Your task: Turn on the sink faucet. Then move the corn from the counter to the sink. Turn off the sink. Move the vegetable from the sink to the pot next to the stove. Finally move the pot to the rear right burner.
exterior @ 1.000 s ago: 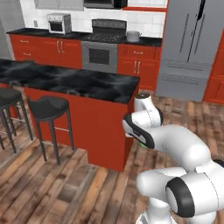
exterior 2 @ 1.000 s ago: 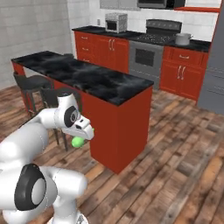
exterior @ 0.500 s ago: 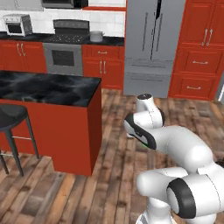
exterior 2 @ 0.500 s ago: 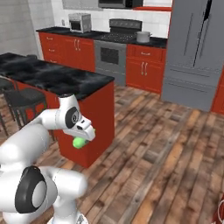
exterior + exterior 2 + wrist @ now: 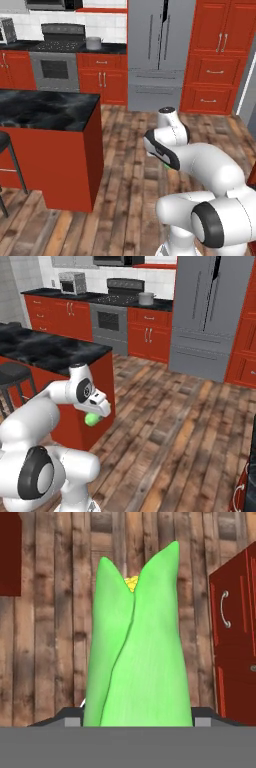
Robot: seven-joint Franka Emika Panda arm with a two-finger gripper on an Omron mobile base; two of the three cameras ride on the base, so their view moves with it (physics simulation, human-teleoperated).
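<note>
Corn (image 5: 137,647) sits clamped in the gripper (image 5: 93,415), green husk standing up between the jaws with a bit of yellow kernel peeking out at the tip. From the right base view the cob shows as a green lump (image 5: 91,419) tucked under the white hand, which hangs low in front of the arm's folded body, over the plank floor (image 5: 180,441). From the left base view just a sliver of green (image 5: 165,162) shows under the hand. Down past the husk in the hand view lie dark wooden boards and, off to one side, a red cabinet door (image 5: 235,637) with a silver handle.

Just beyond the arm stands the kitchen island (image 5: 50,150), red-sided with a black marbled top (image 5: 45,348), and a dark bar stool (image 5: 15,373) pushed in beside it. Well behind that, against the back wall, runs a row of red cabinets (image 5: 147,336) under a black counter. A stove (image 5: 57,62) is set into it, and a grey pot (image 5: 93,43) rests on the counter right beside the stove. A toaster oven (image 5: 73,282) sits further along the counter. The tall grey refrigerator (image 5: 160,52) stands next to the run of cabinets, with more red cupboards (image 5: 220,55) on its far side.
</note>
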